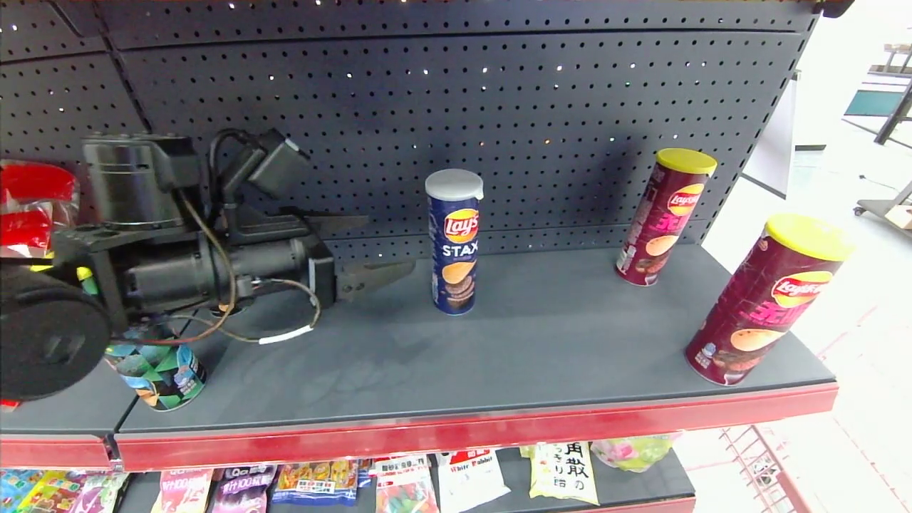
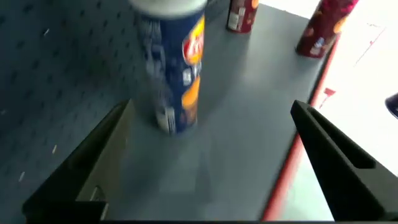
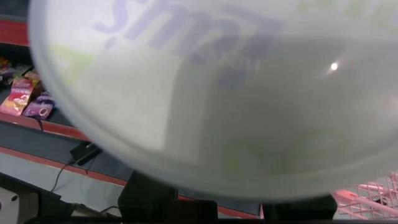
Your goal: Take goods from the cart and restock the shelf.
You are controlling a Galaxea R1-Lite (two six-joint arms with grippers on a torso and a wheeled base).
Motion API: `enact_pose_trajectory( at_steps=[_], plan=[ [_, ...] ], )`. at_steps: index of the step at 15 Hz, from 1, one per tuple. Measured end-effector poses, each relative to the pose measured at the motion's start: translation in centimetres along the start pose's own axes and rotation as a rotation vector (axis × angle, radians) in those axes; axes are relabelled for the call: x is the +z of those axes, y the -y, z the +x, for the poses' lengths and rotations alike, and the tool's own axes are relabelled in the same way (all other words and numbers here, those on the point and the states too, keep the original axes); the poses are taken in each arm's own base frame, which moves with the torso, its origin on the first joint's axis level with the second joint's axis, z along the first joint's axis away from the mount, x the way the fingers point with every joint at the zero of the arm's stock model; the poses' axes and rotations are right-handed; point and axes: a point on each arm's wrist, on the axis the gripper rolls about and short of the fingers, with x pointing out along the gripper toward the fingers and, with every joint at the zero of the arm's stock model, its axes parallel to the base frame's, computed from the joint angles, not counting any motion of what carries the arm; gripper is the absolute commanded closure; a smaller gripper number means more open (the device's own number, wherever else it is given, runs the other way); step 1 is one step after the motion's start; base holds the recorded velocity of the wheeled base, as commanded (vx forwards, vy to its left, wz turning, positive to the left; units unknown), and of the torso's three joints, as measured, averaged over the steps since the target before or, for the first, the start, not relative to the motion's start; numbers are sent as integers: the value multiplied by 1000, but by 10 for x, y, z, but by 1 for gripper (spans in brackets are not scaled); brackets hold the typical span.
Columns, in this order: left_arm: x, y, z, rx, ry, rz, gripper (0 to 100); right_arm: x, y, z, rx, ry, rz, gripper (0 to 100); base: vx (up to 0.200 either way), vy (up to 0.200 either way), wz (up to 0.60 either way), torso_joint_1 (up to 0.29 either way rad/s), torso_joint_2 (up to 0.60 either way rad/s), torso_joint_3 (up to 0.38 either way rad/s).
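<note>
Head view: left pincer (image 1: 390,244) spread wide, pinching nothing, held level above the shelf (image 1: 541,342) and apart from the blue can (image 1: 454,242), which stands upright mid-shelf near the pegboard back (image 1: 499,107). Two maroon cans further right, one at the back (image 1: 666,217), one at the front edge (image 1: 769,299), both upright. Patterned can (image 1: 160,374) under the arm, red packets (image 1: 32,203) at far left, snack bags (image 1: 320,484) on the shelf below, corner of the cart (image 1: 766,467) at lower right. Left wrist view: same spread, blue can (image 2: 177,74) ahead of the open jaws and well clear of both, maroon cans (image 2: 320,28) beyond. Right wrist view: pale see-through disc (image 3: 211,93) with print right up against the lens, probably a can end, so likely goods in hand; right pincer state: cannot tell. Handling guess for these cans: light, stiff card tube that dents if squeezed hard, glossy so a bit slippery, tall and narrow so easy to tip. Best gripped across mid-body with moderate force, never by the push-on lid, and set down flat before letting go.
</note>
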Motion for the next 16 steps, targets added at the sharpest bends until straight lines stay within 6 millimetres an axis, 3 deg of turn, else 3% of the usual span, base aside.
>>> enact_pose_trajectory(
  at_steps=[6,16],
  plan=[
    [-8,-16,61,-64,12,15,0,0,0,0,-11,0,0,100,0,0,0,0,0,0],
    [-4,-42,111,-49,68,49,0,0,0,0,-16,0,2,100,0,0,0,0,0,0]
  ],
)
